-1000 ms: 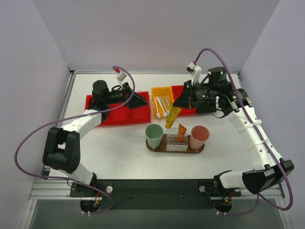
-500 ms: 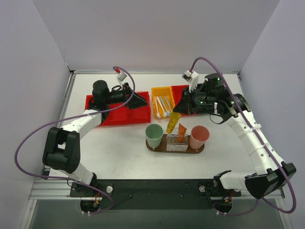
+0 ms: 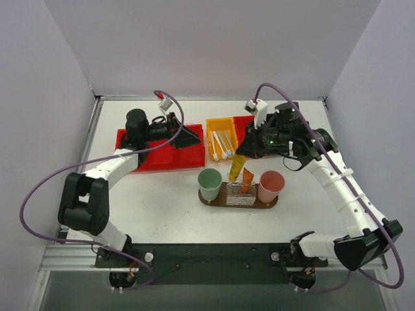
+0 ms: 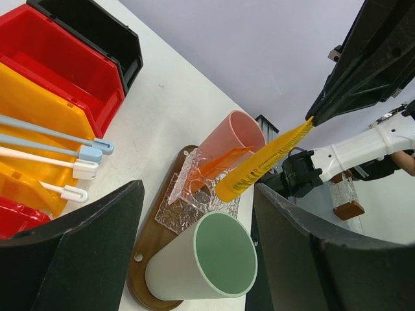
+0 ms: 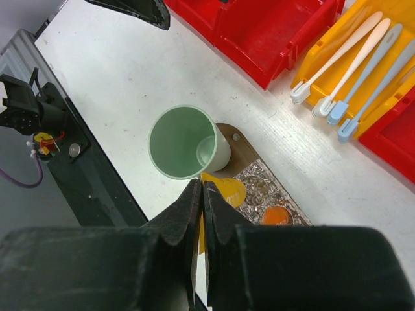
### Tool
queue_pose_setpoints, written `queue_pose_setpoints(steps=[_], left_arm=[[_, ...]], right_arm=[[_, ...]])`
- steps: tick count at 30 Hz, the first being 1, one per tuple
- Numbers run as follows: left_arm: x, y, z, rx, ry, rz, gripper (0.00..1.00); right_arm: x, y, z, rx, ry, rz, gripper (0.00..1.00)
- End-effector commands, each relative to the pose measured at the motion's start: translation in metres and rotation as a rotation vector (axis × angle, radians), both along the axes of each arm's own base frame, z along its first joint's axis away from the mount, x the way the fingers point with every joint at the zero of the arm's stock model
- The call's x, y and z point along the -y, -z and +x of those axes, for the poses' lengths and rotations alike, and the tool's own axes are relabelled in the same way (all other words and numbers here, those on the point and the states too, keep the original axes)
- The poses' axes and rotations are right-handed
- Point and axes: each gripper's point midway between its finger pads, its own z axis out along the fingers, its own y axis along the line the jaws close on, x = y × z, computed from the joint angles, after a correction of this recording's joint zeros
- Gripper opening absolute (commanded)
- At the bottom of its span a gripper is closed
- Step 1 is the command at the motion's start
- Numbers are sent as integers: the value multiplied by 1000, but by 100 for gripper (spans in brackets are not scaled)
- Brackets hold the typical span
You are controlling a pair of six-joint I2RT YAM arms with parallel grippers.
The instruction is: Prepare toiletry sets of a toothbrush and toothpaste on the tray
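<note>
Top external view, left to right: the left gripper (image 3: 188, 136) is held with its jaws apart and empty over the red bin (image 3: 155, 159), while white toothbrushes (image 3: 222, 144) are seen lying in the yellow bin (image 3: 217, 126). On the tray (image 3: 205, 199), a green cup (image 3: 209, 183), a clear glass (image 3: 238, 195) and a pink cup (image 3: 271, 185) are lined up, and an orange toothpaste tube (image 3: 248, 177) is already stood in the glass. A yellow toothpaste tube (image 3: 236, 166) is pinched by its upper end in the right gripper (image 3: 246, 150) and hung at a slant, its cap poised over the left part of the glass. If released off-centre, the tube is judged likely to be caught on a rim, and the light cup could be tipped off the tray.
</note>
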Motion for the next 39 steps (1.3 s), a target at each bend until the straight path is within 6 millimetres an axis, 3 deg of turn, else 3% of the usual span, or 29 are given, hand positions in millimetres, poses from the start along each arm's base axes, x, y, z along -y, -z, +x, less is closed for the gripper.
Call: queue_pose_setpoints(steps=[1, 39], left_arm=[[-1, -15, -3, 68, 17, -12, 79], [-3, -9, -3, 56, 34, -16, 79]], right_arm=[[0, -4, -3, 47, -21, -5, 0], [-2, 24, 2, 54, -42, -101, 0]])
